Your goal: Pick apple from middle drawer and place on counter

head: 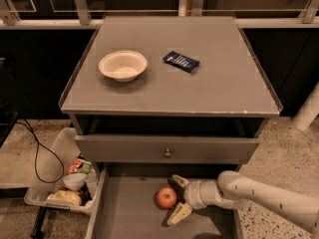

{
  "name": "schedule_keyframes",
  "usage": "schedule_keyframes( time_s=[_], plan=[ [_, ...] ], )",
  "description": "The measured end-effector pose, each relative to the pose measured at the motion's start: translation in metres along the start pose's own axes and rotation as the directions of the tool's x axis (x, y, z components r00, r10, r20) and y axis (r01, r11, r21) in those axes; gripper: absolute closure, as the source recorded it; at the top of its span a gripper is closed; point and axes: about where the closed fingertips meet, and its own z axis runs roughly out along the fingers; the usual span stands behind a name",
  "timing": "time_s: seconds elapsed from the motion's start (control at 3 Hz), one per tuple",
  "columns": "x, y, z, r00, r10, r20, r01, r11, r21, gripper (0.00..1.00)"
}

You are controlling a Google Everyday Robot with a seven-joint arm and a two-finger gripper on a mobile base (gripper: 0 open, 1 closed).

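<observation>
The apple (166, 197), small, red with yellowish patches, rests on the grey floor of the open middle drawer (130, 213), near its middle. My gripper (179, 198) reaches in from the right, low inside the drawer. Its two pale fingers are spread open, one behind the apple and one in front and to the right of it, with the apple just at their tips. The counter (219, 78) above is a smooth grey square top with a thin rim.
A beige bowl (122, 65) and a dark blue packet (181, 61) lie on the counter. The upper drawer front with a small knob (167, 154) is closed just above the gripper. A clear bin of items (62, 183) and a black cable sit on the floor at left.
</observation>
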Motion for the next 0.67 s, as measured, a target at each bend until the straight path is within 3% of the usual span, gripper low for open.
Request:
schedule_keyframes(
  time_s=[0.67],
  plan=[
    [0.0000,0.0000,0.0001,1.000,0.000,0.000,0.000,1.0000,0.000,0.42]
  ],
)
